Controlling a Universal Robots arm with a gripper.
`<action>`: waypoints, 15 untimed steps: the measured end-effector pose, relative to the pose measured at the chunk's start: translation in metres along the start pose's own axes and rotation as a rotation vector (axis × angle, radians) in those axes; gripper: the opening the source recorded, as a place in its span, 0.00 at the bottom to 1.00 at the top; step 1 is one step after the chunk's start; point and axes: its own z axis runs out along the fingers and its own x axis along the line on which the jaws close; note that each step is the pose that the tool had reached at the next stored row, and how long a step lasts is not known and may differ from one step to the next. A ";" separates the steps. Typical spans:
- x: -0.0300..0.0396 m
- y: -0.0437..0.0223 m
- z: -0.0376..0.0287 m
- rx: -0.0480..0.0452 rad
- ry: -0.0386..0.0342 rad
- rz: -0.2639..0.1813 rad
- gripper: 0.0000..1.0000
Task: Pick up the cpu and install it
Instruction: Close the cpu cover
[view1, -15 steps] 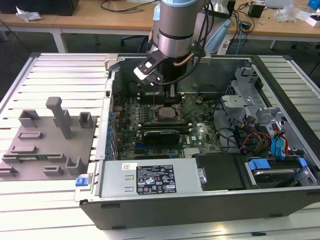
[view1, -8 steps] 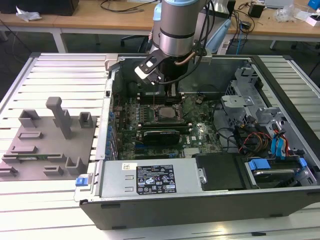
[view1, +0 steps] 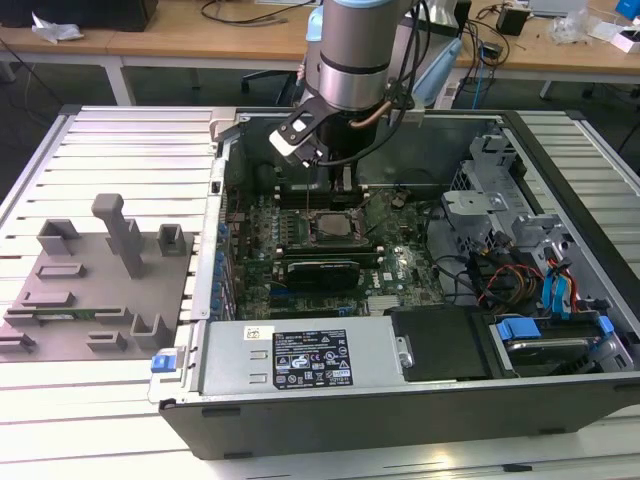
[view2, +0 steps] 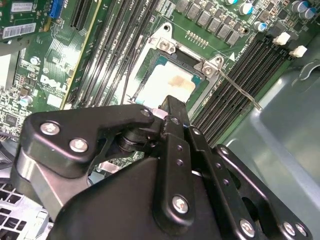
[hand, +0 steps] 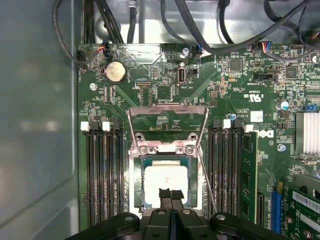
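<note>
The cpu (hand: 165, 176) lies flat in the motherboard socket, its silvery-white top facing up with a faint brownish smear (view2: 176, 81). The socket's metal load plate (hand: 168, 119) is swung open and its thin lever (hand: 207, 180) stands free beside it. My gripper (hand: 170, 192) hangs just over the near part of the cpu, its two black fingers (hand: 165, 196) pressed together with nothing between them. I cannot tell whether the tips touch the chip. In the exterior view the arm (view1: 350, 60) reaches down into the open computer case over the socket (view1: 335, 228).
Black memory slots (hand: 102, 170) flank the socket on both sides. A card (view1: 320, 270) lies just in front of the socket. Drive cages and cables (view1: 520, 260) fill the case on the exterior view's right. A grey fixture plate (view1: 100, 280) sits outside the case on the exterior view's left.
</note>
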 end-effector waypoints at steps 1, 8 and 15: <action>0.0001 0.0000 -0.0015 0.0000 0.0001 0.000 0.11; 0.0001 0.0000 -0.0190 -0.0001 0.0002 0.000 0.11; 0.0001 0.0000 -0.0333 -0.0002 0.0003 0.000 0.11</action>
